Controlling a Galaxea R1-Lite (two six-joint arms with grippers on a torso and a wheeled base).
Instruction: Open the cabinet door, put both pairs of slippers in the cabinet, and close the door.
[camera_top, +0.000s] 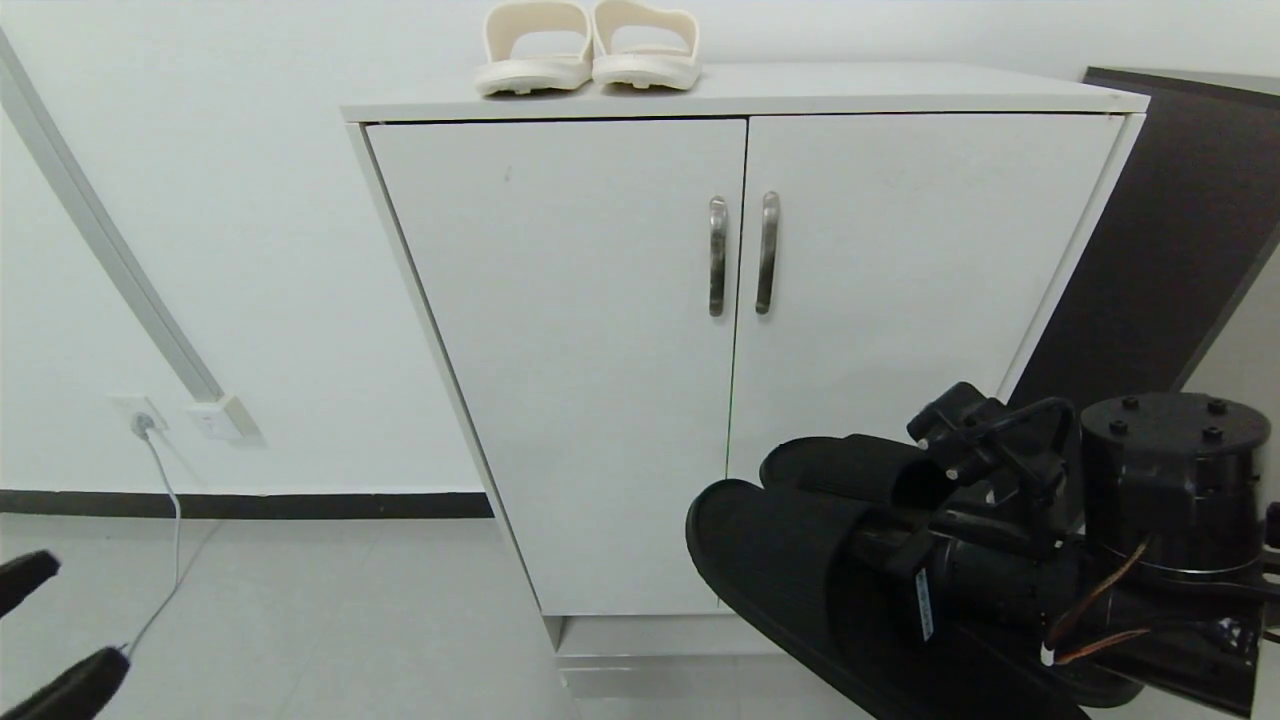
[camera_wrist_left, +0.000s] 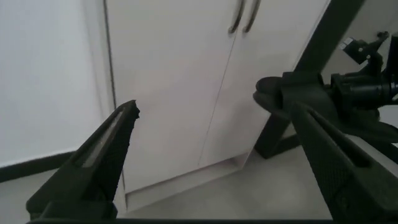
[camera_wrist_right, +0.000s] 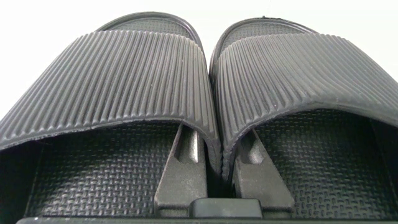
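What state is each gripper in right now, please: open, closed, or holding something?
Left gripper: open, holding nothing.
Right gripper: closed on the pair of black slippers, one finger inside each.

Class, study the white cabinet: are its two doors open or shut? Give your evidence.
Shut. The left door and right door lie flush, handles side by side; no interior shows.

Right of the cabinet (camera_top: 600, 400), the right arm (camera_top: 1010, 575) is matt black, with a round joint cap (camera_top: 1175, 440) bearing four screws (camera_top: 1130, 403), loose orange and brown wires (camera_top: 1095, 605) and a white printed label (camera_top: 922, 605). Left of the cabinet, the left claw (camera_top: 85, 612) has two black tapering fingers (camera_wrist_left: 93, 180) with grey inner pads (camera_wrist_left: 104, 144).
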